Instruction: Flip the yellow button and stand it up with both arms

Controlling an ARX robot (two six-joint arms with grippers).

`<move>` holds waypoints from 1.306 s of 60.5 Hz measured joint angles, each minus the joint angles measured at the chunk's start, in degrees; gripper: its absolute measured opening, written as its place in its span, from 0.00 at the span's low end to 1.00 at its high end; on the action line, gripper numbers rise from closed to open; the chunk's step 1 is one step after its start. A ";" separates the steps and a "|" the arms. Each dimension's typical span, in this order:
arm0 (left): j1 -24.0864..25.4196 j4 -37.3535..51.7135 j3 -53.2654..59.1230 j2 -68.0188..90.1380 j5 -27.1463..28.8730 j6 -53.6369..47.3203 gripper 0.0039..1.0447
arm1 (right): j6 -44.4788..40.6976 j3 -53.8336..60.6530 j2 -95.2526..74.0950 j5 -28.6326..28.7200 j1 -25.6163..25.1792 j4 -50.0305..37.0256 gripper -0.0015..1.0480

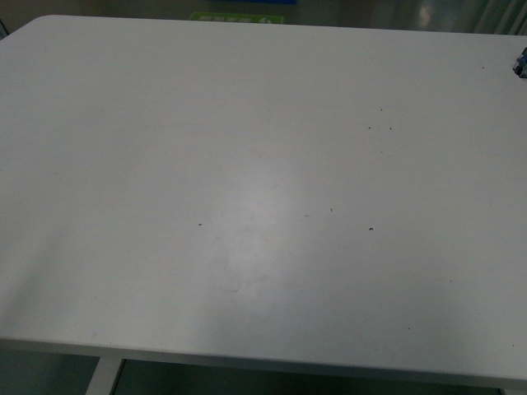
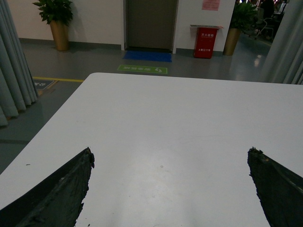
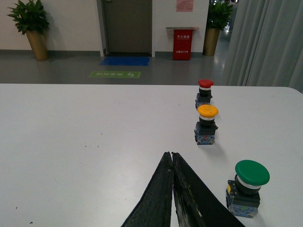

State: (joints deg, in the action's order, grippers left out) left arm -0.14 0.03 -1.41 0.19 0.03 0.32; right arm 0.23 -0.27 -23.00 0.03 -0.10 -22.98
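Yellow button (image 3: 207, 124) upright on the white table (image 3: 85, 137), cap up, between red button (image 3: 204, 93) and green button (image 3: 247, 188).

Judged already stood and released: right gripper (image 3: 171, 156) pinched shut on nothing, near it; left gripper (image 2: 170, 158) spread wide, empty over bare tabletop.

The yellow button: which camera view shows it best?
The right wrist view: the yellow button stands cap-up, whole and unblocked, between a red button and a green button. The left wrist view does not show it. The front view shows no yellow cap.
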 joint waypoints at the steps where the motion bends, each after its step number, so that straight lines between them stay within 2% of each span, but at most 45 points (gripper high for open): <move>1: 0.00 0.00 0.00 0.00 -0.02 0.00 0.94 | 0.00 0.00 0.57 0.00 0.00 0.52 0.03; 44: 0.00 0.00 0.00 0.00 -0.02 -0.02 0.94 | 0.00 0.00 13.03 0.02 0.00 12.83 0.03; 50: 0.00 0.00 0.00 0.00 0.00 -0.02 0.94 | -0.02 -0.04 20.96 0.02 0.00 22.51 0.03; 68: 0.00 0.00 0.00 0.00 -0.02 -0.02 0.94 | -0.07 -0.04 22.73 0.02 0.00 22.93 0.03; 79: 0.00 0.00 0.00 0.00 0.00 -0.02 0.94 | -0.09 -0.04 22.75 0.04 0.00 22.95 0.32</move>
State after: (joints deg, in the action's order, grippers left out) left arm -0.14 0.03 -1.41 0.19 0.03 0.30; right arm 0.14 -0.32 -0.25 0.08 -0.10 -0.03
